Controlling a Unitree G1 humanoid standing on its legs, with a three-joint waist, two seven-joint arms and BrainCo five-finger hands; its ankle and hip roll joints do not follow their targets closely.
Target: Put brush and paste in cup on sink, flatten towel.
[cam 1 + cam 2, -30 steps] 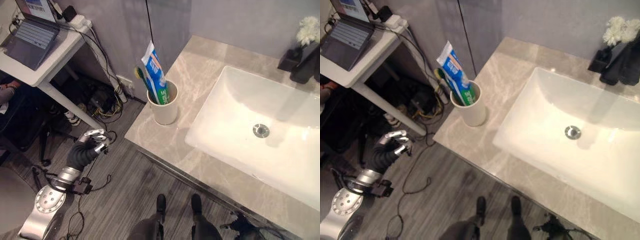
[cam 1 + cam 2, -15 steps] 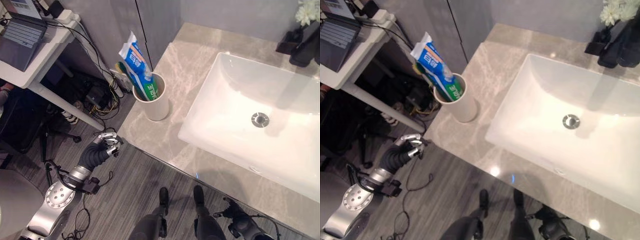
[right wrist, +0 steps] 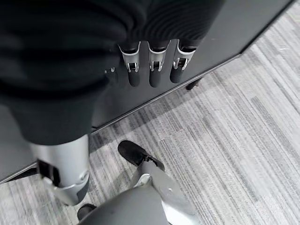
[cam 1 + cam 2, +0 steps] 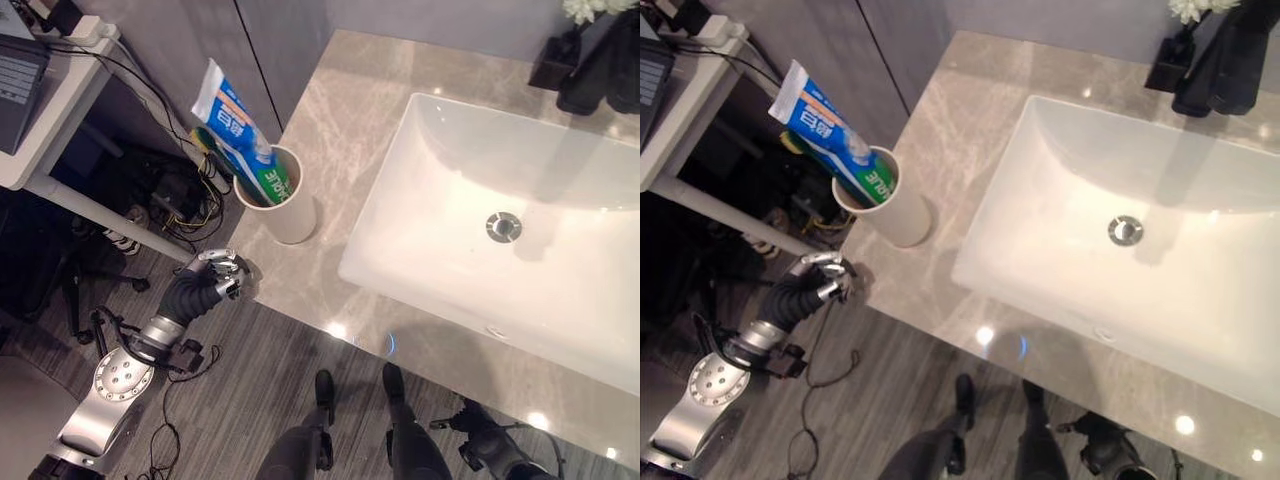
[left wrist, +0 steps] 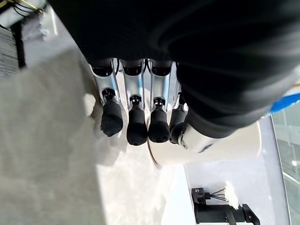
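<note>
- The desk (image 4: pixel 45 130) with the laptop (image 4: pixel 15 75) sits further toward the left edge than a second ago. The whole scene has slid the same way, so that is the head camera moving and not the furniture.
- The left hand (image 4: pixel 218 275) is at counter height, right by the front left corner of the counter (image 4: pixel 340 110). It is now clearly nearer the cup than a second ago, when it hung well out to the left of it.
- In its wrist view the fingers (image 5: pixel 137 126) are loosely bent in a row and hold nothing. The pale counter and the side of the white cup show past them.
- The brush (image 4: pixel 790 143) stands in the cup, and only its green and yellow head shows, behind the tube.
- The paste (image 4: pixel 235 130), a blue, white and green tube, stands in the cup too, leaning up and to the left with its crimped end on top. It carries white lettering and an orange patch.
- The cup (image 4: pixel 280 210) stands upright on the counter near the front left corner, just left of the sink. It has kept its place against the sink.
- The white sink (image 4: pixel 520 290) has a round metal drain (image 4: pixel 503 226) in its floor.
- A dark vase (image 4: pixel 555 70) with white flowers (image 4: pixel 590 8) stands at the back right of the counter.
- The right hand (image 3: pixel 150 70) hangs by the robot's side over the floor. Its fingers are open.
</note>
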